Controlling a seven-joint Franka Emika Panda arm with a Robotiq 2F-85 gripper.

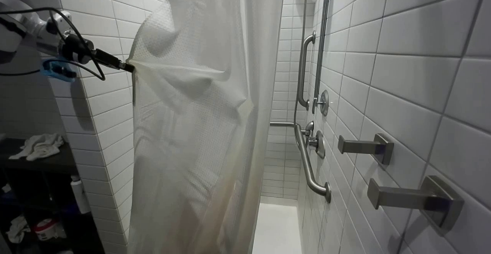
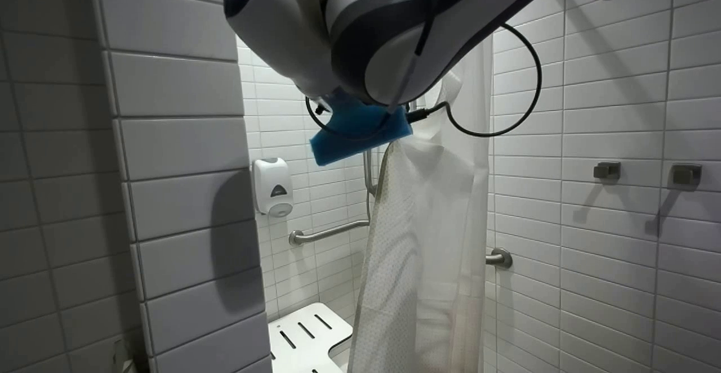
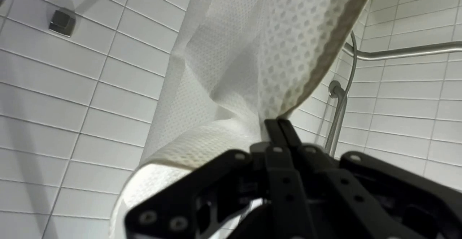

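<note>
Grasping the free side edge of the white shower curtain [image 1: 199, 104], the black gripper [image 3: 280, 123] has its 2 fingers [image 3: 275, 133] pressed together, with only the thin fabric between their tips. At this place the curtain is drawn out to a point, and creases run from there across the dimpled cloth; below, it hangs past the lower border of both exterior views. (In the wrist view its hem [image 3: 357, 2] looks brownish, and a flap curls near the fingers.)

Close behind the gripper, a blue cover [image 2: 360, 133] sits at the wrist of the robot arm [image 2: 307, 29], and a black cable [image 1: 100, 71] makes a loop near it. Just beside the arm is a corner of white wall tiles [image 2: 186, 147].

Farther away, 2 square metal hooks [image 1: 416, 200] stand side by side on the wall, and beyond them are steel grab bars [image 1: 303, 70] and a shower valve [image 1: 318, 144]. In an exterior view, a soap dispenser [image 2: 274, 184] is fixed above the level of a slotted white shower seat [image 2: 307, 339]. Elsewhere, a dark shelf unit [image 1: 57, 165] bears a crumpled white cloth [image 1: 38, 146].
</note>
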